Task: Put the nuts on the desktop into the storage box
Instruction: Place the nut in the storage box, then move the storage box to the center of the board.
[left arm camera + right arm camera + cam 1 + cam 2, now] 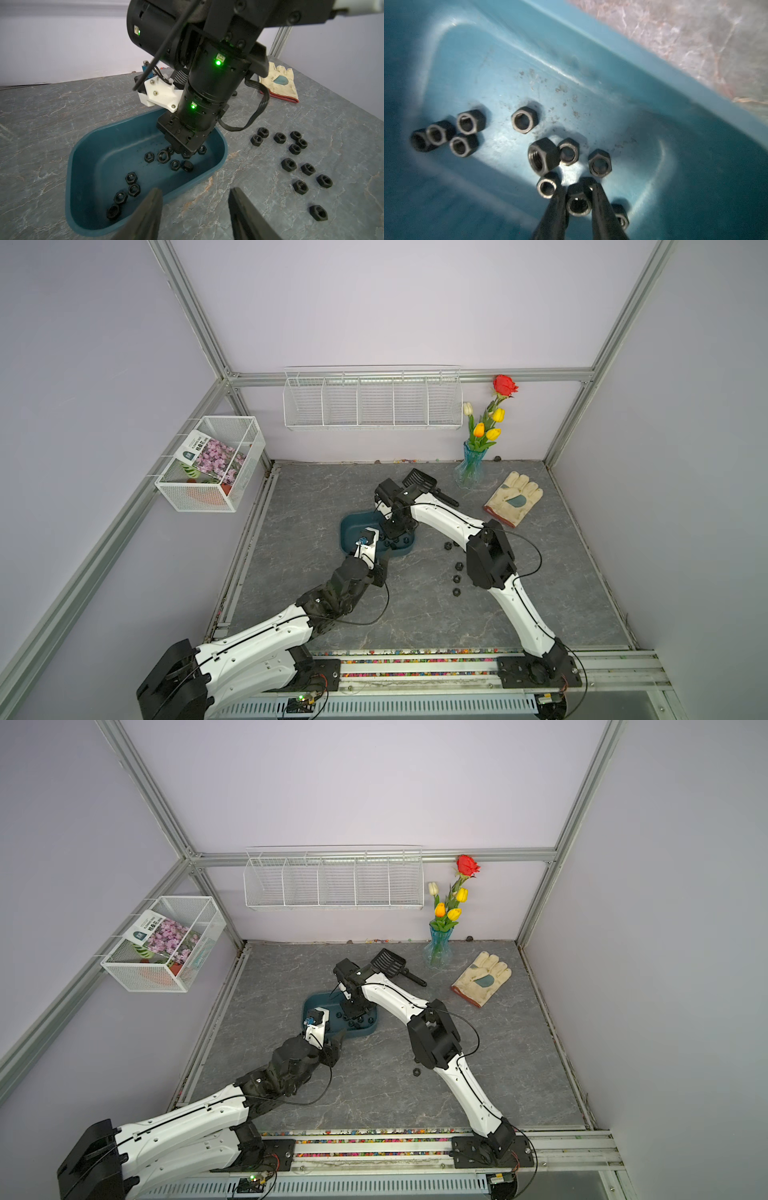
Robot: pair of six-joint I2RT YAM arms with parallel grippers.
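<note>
Right gripper [578, 190] clamped on a small black hexagonal metal nut [579, 204] inside the shallow teal-blue plastic storage box [99, 149].
Left gripper [195, 190] apart and empty, lower centre; more nuts [288, 164] on the grey stone-look table [249, 207], right.

Setting: robot lab test cell. Evidence: the desktop [316, 489] is boxed in by an aluminium frame [187, 302] and plain lilac walls [395, 302]. Two arms [257, 647] are bolted to a rail [415, 668] along the desktop's front edge, cables exposed. Staged props: wire rack [372, 406] on the wall behind the desktop, basket [212, 464] hung off its left side, vase [470, 466] and glove [513, 497] in its far right corner.
</note>
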